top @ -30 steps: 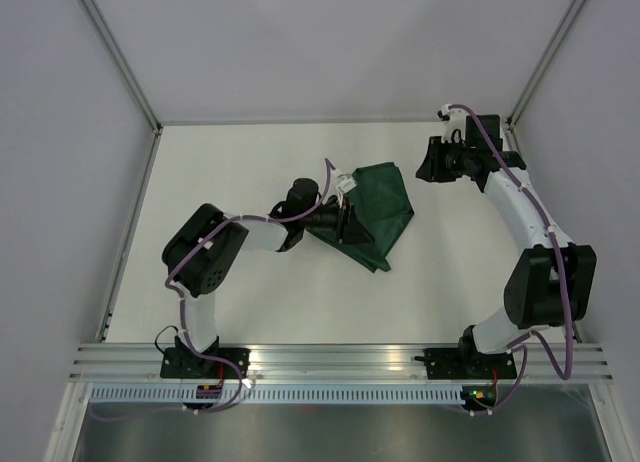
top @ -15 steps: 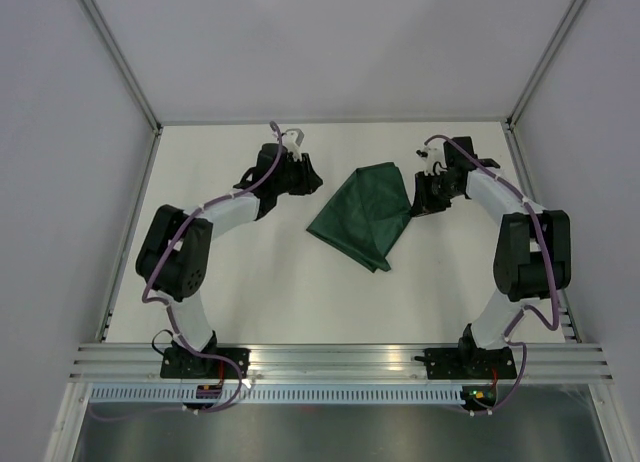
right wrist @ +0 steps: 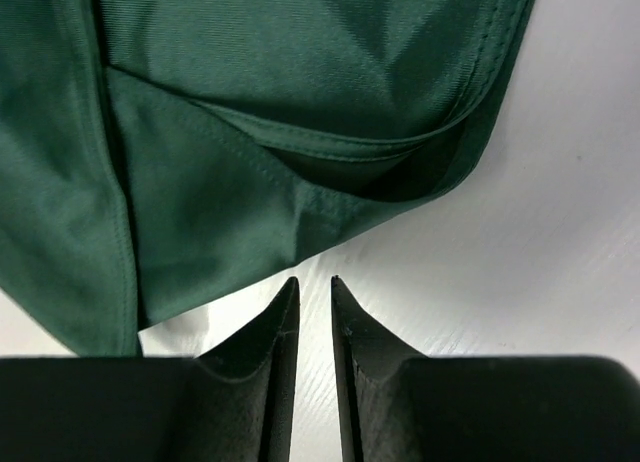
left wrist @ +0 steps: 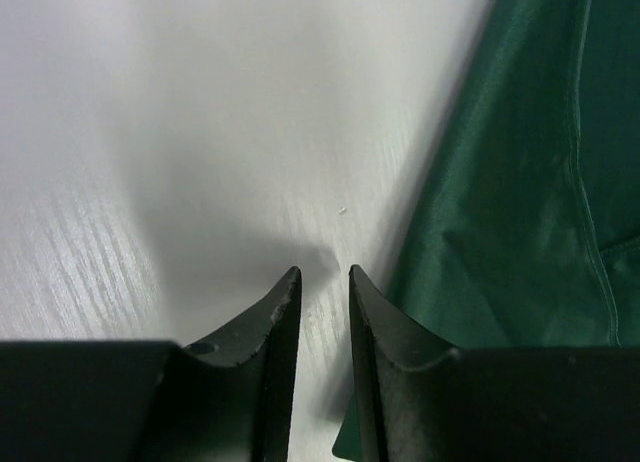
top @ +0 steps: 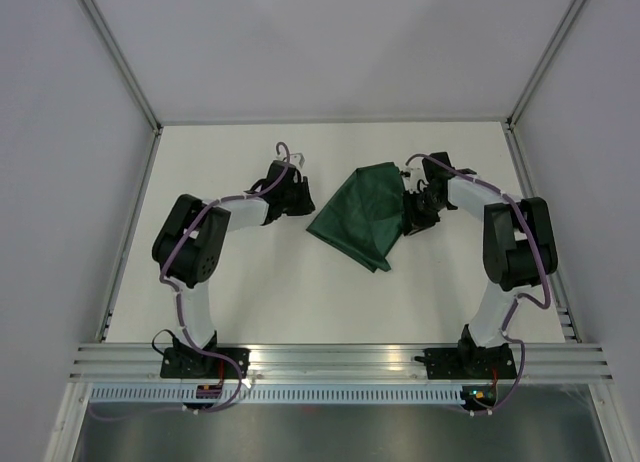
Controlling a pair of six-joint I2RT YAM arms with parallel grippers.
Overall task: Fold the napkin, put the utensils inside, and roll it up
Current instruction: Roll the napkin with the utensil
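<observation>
left pincer (left wrist: 322, 272), right pincer (right wrist: 315, 280) moved closer | napkin (top: 362, 214) between them, just beside both

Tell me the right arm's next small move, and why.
Probably open the right claw and ease it forward onto the loose layered edge of the napkin. The claw sits almost shut and empty over bare table just short of that edge, and the napkin lies bunched, not neatly folded.
</observation>
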